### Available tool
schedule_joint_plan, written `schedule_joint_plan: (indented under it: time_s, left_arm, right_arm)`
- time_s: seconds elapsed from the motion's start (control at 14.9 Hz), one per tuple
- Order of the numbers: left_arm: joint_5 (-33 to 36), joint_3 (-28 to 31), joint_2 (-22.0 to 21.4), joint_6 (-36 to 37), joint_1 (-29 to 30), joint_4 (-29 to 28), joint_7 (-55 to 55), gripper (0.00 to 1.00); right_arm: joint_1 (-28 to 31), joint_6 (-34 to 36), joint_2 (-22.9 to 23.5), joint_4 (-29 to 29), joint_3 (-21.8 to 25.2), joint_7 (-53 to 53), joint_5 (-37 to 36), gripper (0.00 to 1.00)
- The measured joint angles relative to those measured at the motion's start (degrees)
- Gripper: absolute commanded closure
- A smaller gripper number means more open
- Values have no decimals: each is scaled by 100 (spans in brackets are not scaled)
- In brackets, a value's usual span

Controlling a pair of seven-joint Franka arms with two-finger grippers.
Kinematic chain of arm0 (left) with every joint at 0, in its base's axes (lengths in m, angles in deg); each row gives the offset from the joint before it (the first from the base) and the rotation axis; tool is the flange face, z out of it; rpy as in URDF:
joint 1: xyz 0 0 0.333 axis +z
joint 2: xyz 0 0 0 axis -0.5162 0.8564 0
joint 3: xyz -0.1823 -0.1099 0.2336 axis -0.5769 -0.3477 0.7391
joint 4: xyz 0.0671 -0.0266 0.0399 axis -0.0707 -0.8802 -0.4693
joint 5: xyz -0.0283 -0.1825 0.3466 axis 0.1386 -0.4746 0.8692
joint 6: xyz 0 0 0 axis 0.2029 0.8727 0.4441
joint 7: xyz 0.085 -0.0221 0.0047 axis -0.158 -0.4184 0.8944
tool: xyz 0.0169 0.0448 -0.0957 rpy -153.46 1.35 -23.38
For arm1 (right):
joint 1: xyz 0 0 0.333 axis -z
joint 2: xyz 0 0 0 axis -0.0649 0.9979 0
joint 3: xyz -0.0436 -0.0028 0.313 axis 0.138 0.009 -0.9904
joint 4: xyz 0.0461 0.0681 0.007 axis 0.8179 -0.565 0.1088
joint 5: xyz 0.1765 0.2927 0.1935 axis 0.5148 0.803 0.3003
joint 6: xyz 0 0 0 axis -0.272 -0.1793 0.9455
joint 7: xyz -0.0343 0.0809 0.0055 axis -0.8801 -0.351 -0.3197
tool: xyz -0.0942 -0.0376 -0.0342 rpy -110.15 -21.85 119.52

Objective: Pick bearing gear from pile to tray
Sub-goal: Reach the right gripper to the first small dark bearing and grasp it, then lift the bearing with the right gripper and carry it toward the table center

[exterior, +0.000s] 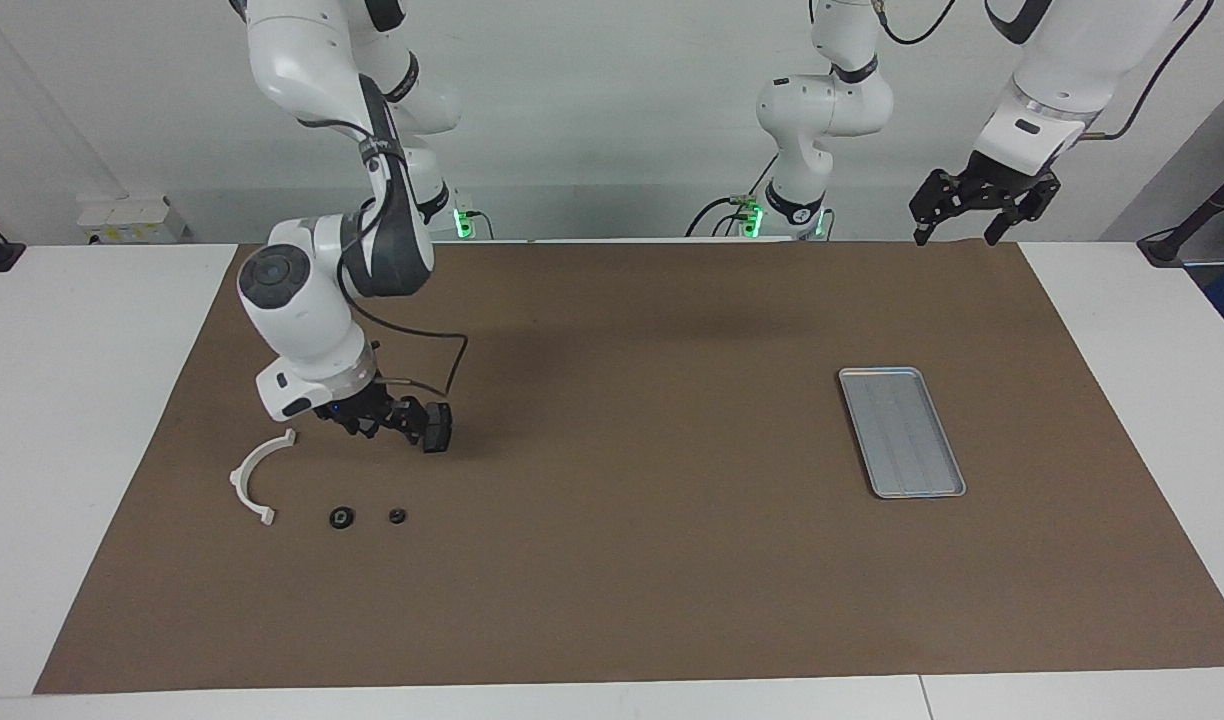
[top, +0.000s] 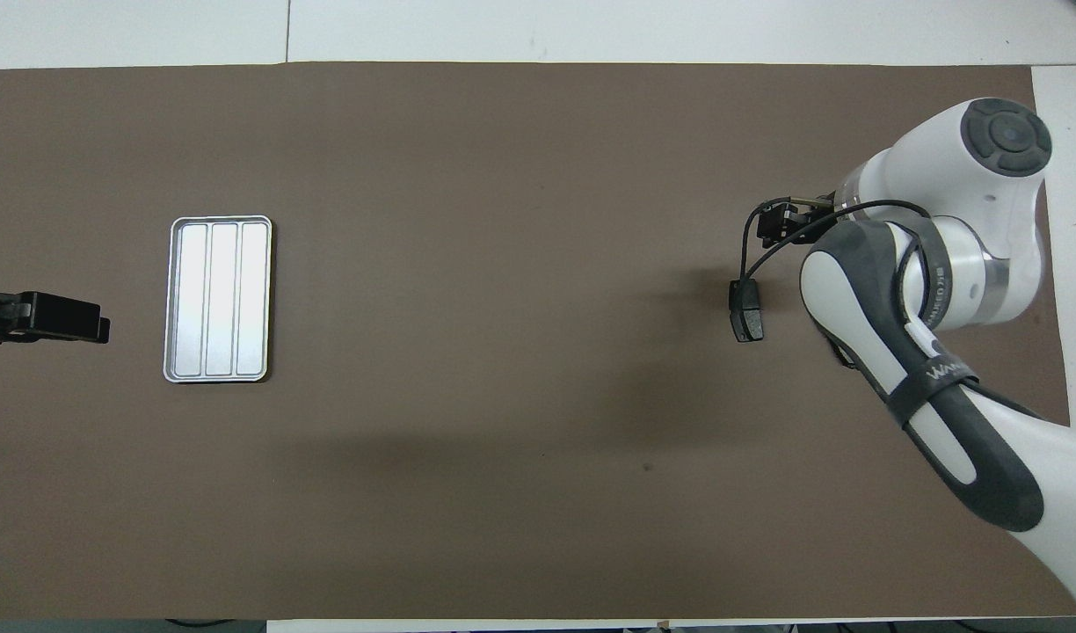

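Scene: you are looking at two white arms working over a brown mat (exterior: 622,560) on a white table.

Right gripper (exterior: 377,425): it is hanging low over the pile at the right arm's end of the table. Its fingers are spread apart, and nothing is showing between them.

Left gripper (exterior: 977,205): it is waiting in the air over the mat's edge at the left arm's end, its fingers spread apart and holding nothing.

Pile: a white half-ring bracket (exterior: 257,475), one dark plate (exterior: 437,427) just beside the right gripper, and two small black round pieces are lying loose. The arm may be covering a second plate.

Task's thing: the larger round piece (exterior: 341,517) and the smaller round piece (exterior: 397,516) are lying side by side, farther from the robots than the right gripper. You cannot tell which one is the bearing gear.

Key relation: the round pieces are sitting just past the fingertips, away from the robots. Being round, they are offering no long axis to line up on. The right arm is by far the nearer.

Tray (exterior: 902,432): it is lying empty well apart from the pile, toward the left arm's end, its long sides running away from the robots.

Progress: judging from this, no part is in the tray yet.
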State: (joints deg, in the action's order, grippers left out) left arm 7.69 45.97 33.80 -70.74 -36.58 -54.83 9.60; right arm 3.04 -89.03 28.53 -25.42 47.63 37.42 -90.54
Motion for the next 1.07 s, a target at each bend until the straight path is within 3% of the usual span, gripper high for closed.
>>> schedule_joint_plan:
  time_s: [0.2, 0.6, 0.67, 0.87, 1.01, 1.07]
  left_arm:
    - [0, -7, 0, 11, -6, 4, 0, 0]
    - [0, -15, 0, 14, -15, 4, 0, 0]
    - [0, -17, -1, 18, -17, 4, 0, 0]
    - [0, -18, -1, 16, -19, 3, 0, 0]
    - [0, -17, -4, 4, -19, -27, 0, 0]
    - [0, -18, -5, -11, -19, -60, 0, 0]
  right_arm:
    - [-9, -18, 609, 587, -5, 419, -467, 0]
    - [-93, -14, 1568, 1444, -4, 1048, -549, 2]
    - [-93, -14, 1629, 1527, -4, 1065, -549, 6]
    - [-94, -14, 1659, 1623, -4, 1107, -548, 40]
    - [-94, -101, 1660, 1644, -4, 1265, -547, 45]
    - [-94, -167, 1662, 1644, -5, 1321, -546, 55]
